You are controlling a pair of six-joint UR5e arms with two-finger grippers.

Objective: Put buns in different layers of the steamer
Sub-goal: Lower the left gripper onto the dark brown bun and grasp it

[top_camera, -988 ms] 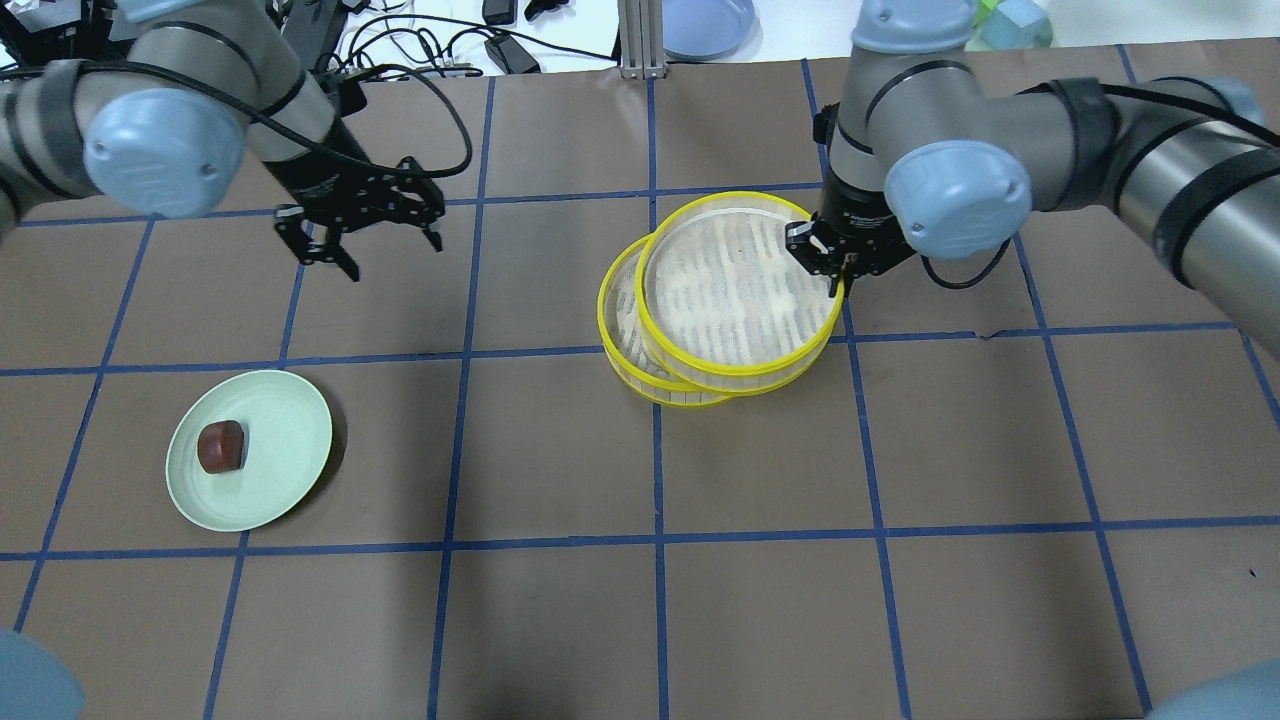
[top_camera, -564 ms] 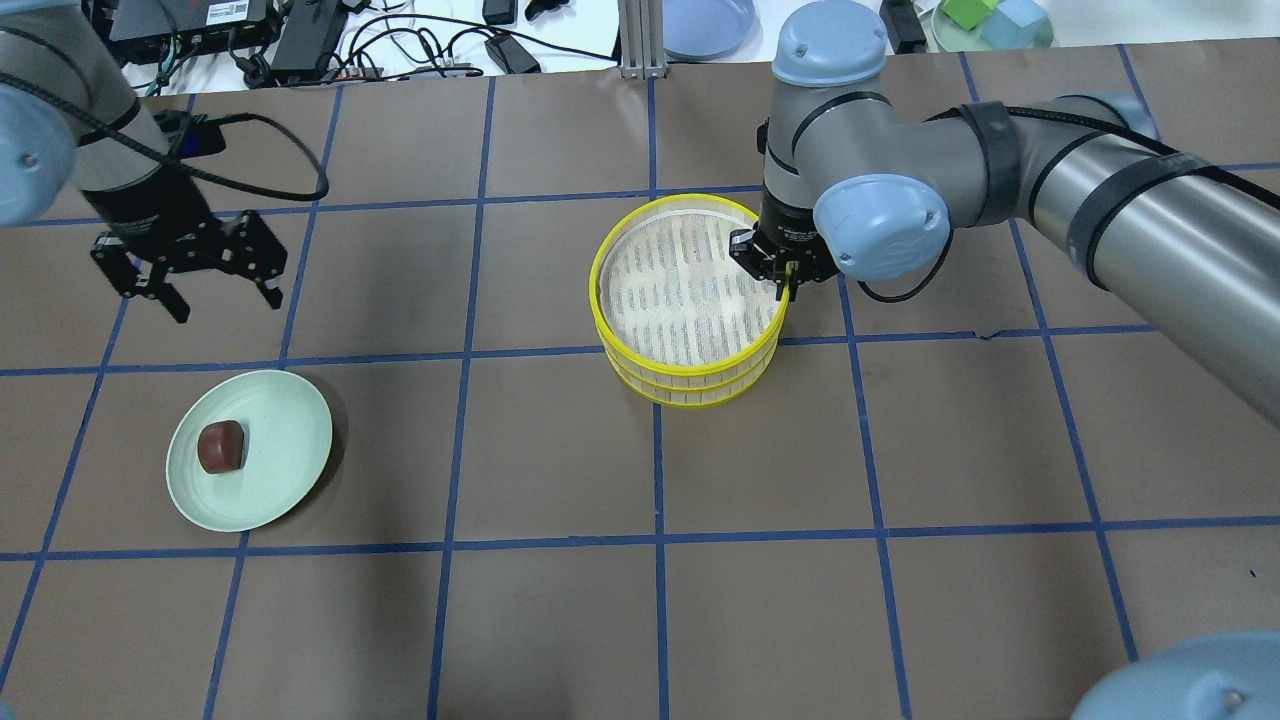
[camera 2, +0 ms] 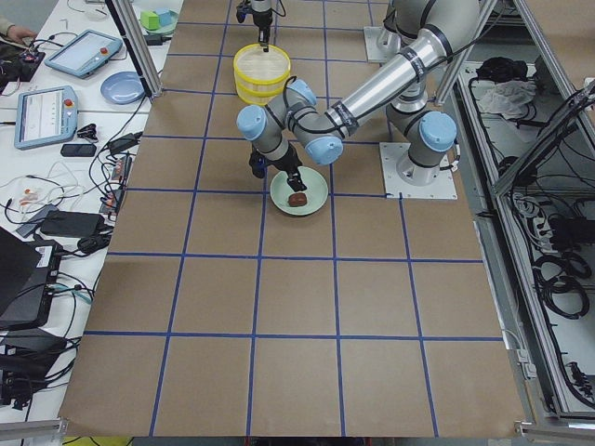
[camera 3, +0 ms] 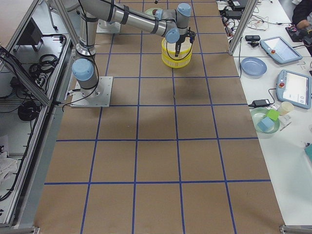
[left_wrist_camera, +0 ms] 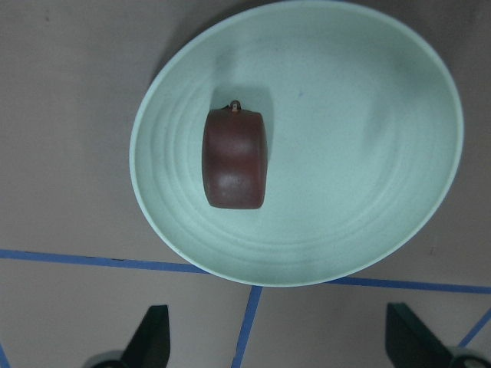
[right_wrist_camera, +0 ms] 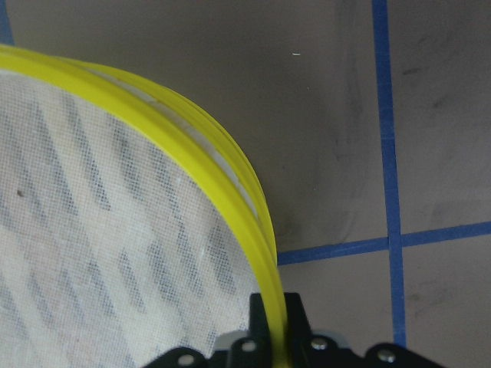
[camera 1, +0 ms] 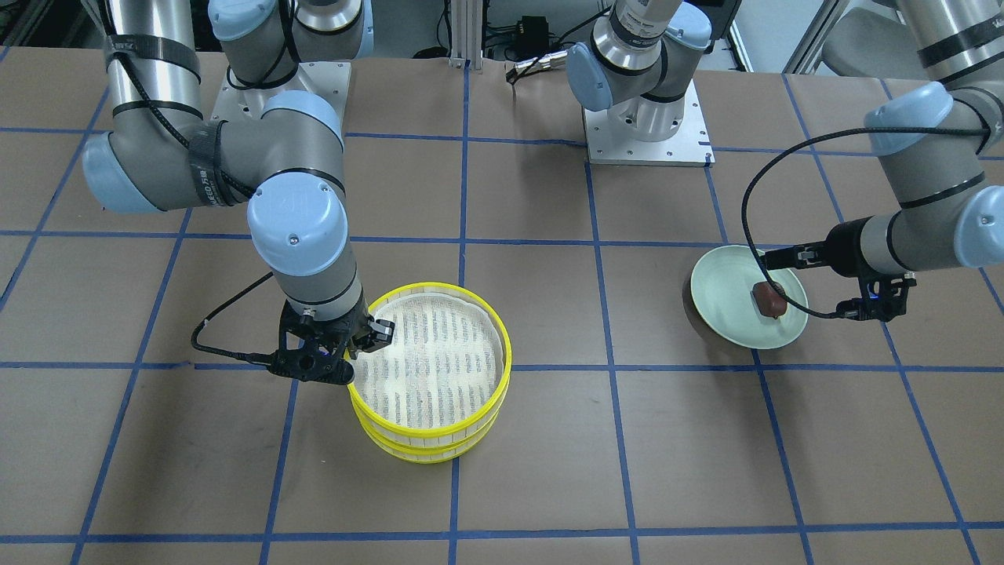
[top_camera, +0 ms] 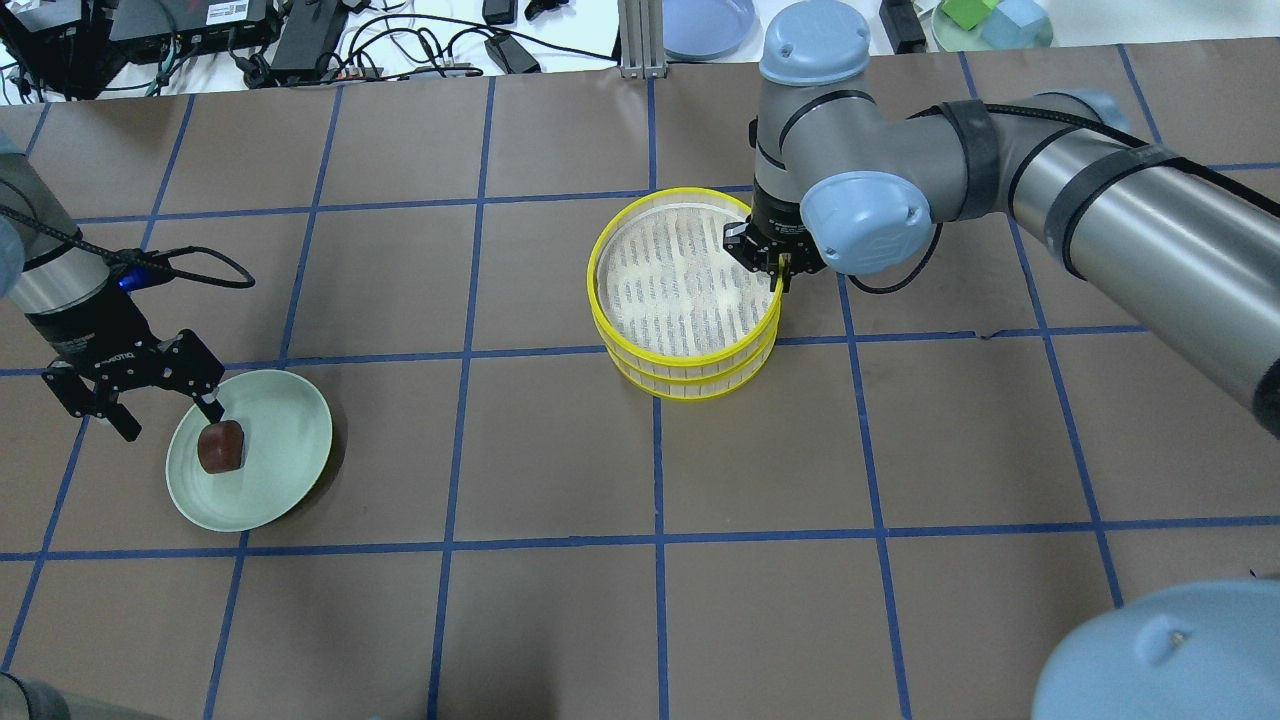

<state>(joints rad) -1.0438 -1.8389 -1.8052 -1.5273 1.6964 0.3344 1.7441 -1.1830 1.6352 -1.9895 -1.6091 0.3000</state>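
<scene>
1. Dark bun (top_camera: pixel 221 445), overhead view: the glossy reddish-brown oval lies on the pale green plate (top_camera: pixel 285 455), left of its middle, near the left side of the table (top_camera: pixel 560 600). My left gripper (top_camera: pixel 168 412) hangs spread wide at the plate's far-left rim, one finger just beside the bun. A broad stretch of brown gridded table separates the plate from the stack mid-table, where the upper steamer layer (top_camera: pixel 592 275) sits nearly in line on the lower steamer layer (top_camera: pixel 690 385). My right gripper (top_camera: pixel 779 275) pinches the upper rim on its right.
2. Front-facing view: bright yellow rims, pale slatted walls and white mesh, with brown table on every side of the stack.
3. Left wrist view: the bun's long axis runs up the view, crosswise to the line between my two fingertips (left_wrist_camera: pixel 149 337). They stand far apart, short of the plate. A small nub marks the bun's far end.
4. Right wrist view: both fingers are clamped on the yellow rim, one inside and one outside.
5. Side views: plate and stack sit well apart along the table.
</scene>
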